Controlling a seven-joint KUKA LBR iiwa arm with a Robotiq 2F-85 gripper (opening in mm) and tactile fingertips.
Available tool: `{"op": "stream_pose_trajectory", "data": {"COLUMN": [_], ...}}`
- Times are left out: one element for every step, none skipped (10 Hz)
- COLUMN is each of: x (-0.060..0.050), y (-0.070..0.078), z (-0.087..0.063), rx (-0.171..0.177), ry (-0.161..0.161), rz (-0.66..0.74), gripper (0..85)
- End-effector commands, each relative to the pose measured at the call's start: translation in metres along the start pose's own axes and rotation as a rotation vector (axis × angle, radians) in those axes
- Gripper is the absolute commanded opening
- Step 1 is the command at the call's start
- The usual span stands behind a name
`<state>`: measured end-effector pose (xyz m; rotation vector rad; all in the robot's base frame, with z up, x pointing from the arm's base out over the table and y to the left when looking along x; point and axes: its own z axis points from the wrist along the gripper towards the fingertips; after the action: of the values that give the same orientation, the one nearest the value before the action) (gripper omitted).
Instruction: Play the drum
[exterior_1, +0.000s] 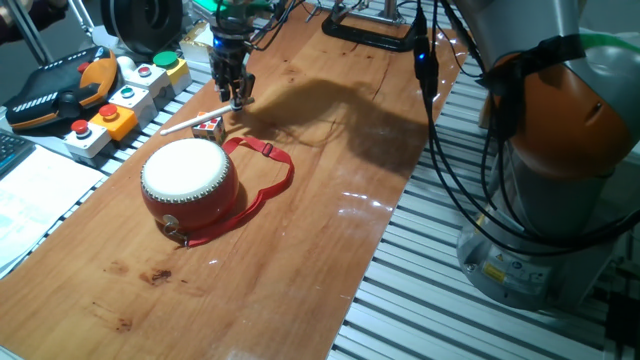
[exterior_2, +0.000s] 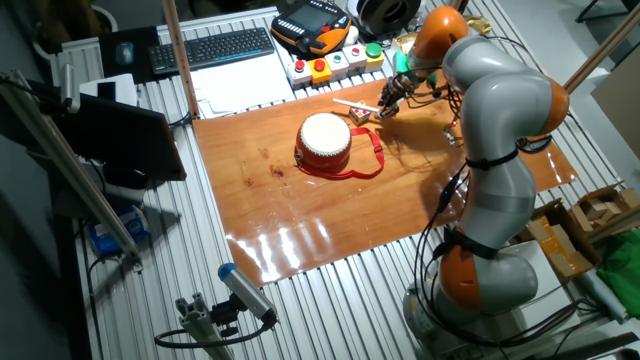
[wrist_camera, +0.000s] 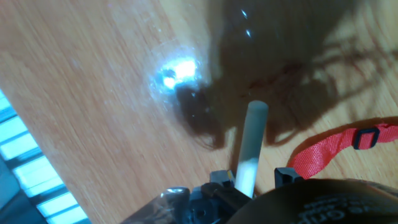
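The drum (exterior_1: 189, 179) sits on the wooden tabletop (exterior_1: 300, 250) toward the side nearest the button boxes, upright on its red barrel with the cream skin head facing up and a ring of studs at the rim. Its red strap (exterior_1: 262, 180) loops out on the wood on the side away from the button boxes, with a dark buckle partway along. Just beyond the drum, a thin white stick (exterior_1: 190, 124) runs above the wood from between the gripper's fingers, past a small red-and-white block (exterior_1: 209, 127). The gripper (exterior_1: 236, 97) hangs over the table close beside that block, apart from the drum, its fingers pointing down near the surface. In the hand view a white rod (wrist_camera: 250, 149) runs out from between the dark fingers (wrist_camera: 287, 174), which sit close on either side of it, so they look nearly closed around it, though blur makes the contact itself hard to confirm; this rod is the same white stick. The same view catches only a bit of strap with its buckle (wrist_camera: 367, 137); the drum body is out of frame. Past the table edge stand button boxes (exterior_1: 120, 105) with red, green and orange caps, and an orange-and-black handheld pendant (exterior_1: 60, 90), partly cut off.
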<state>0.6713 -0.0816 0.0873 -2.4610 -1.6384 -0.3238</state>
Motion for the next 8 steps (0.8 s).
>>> {"op": "stream_pose_trajectory", "data": {"x": [-0.0001, 0.0003, 0.0007, 0.0009, 0.0005, 0.0001, -0.0007, -0.001], "y": [0.0003, 0.0002, -0.0001, -0.0001, 0.0002, 0.0012, 0.0017, 0.0023], "z": [0.0008, 0.0017, 0.0024, 0.0032, 0.0055, 0.0078, 0.0095, 0.0106], "rx": [0.002, 0.003, 0.006, 0.009, 0.01, 0.011, 0.012, 0.012], "ry": [0.001, 0.004, 0.006, 0.008, 0.008, 0.01, 0.012, 0.012], "rz": [0.0, 0.0, 0.0, 0.003, 0.002, 0.002, 0.001, -0.001], "gripper": [44.0, 44.0, 44.0, 43.7, 43.3, 43.0, 43.0, 42.7]}}
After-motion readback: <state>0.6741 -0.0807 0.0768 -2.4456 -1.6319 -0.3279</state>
